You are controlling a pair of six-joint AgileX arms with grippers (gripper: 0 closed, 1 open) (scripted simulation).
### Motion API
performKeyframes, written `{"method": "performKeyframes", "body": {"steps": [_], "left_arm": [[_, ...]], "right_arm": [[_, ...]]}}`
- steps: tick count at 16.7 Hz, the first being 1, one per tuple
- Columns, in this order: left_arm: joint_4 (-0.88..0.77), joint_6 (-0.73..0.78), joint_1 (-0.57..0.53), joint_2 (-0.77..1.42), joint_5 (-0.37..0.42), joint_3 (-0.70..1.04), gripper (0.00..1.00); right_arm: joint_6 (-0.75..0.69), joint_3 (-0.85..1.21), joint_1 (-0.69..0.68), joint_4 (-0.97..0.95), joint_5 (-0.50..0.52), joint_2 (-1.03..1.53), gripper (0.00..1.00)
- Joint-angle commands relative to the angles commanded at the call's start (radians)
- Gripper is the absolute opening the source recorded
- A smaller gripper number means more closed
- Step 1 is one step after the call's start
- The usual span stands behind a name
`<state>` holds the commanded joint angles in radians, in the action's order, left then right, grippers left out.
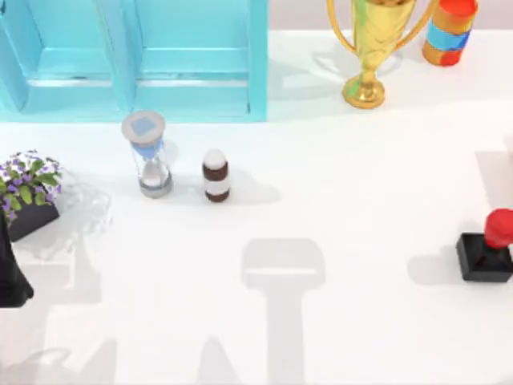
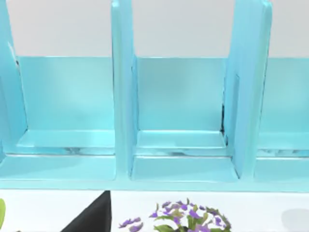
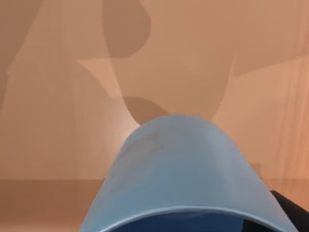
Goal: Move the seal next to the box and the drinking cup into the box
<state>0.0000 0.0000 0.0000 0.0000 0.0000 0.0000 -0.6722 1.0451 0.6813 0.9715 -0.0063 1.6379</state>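
A white worktop (image 1: 345, 208) fills the top view, lit from above so that soft grey shadows fall across it near its front edge. At its far left stands a light blue open rack (image 1: 136, 56) of upright dividers and shallow bays, which the left wrist view shows backed by a plain pale wall (image 2: 183, 26). The right wrist view shows a flat orange-brown surface (image 3: 58, 96) crossed by darker shadows.
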Motion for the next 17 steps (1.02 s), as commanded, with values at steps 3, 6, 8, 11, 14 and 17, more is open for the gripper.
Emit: {"method": "performKeyframes", "body": {"steps": [3, 6, 8, 11, 14, 17], "left_arm": [[0.000, 0.000, 0.000, 0.000, 0.000, 0.000, 1.00], [0.000, 0.000, 0.000, 0.000, 0.000, 0.000, 1.00], [0.000, 0.000, 0.000, 0.000, 0.000, 0.000, 1.00], [0.000, 0.000, 0.000, 0.000, 0.000, 0.000, 1.00], [0.000, 0.000, 0.000, 0.000, 0.000, 0.000, 1.00], [0.000, 0.000, 0.000, 0.000, 0.000, 0.000, 1.00]], "right_arm": [[0.007, -0.038, -0.006, -0.035, 0.000, 0.015, 0.00], [0.007, -0.038, -0.006, -0.035, 0.000, 0.015, 0.00], [0.007, -0.038, -0.006, -0.035, 0.000, 0.015, 0.15], [0.007, -0.038, -0.006, -0.035, 0.000, 0.015, 0.38], [0.007, -0.038, -0.006, -0.035, 0.000, 0.015, 0.60], [0.007, -0.038, -0.006, -0.035, 0.000, 0.015, 0.83]]}}
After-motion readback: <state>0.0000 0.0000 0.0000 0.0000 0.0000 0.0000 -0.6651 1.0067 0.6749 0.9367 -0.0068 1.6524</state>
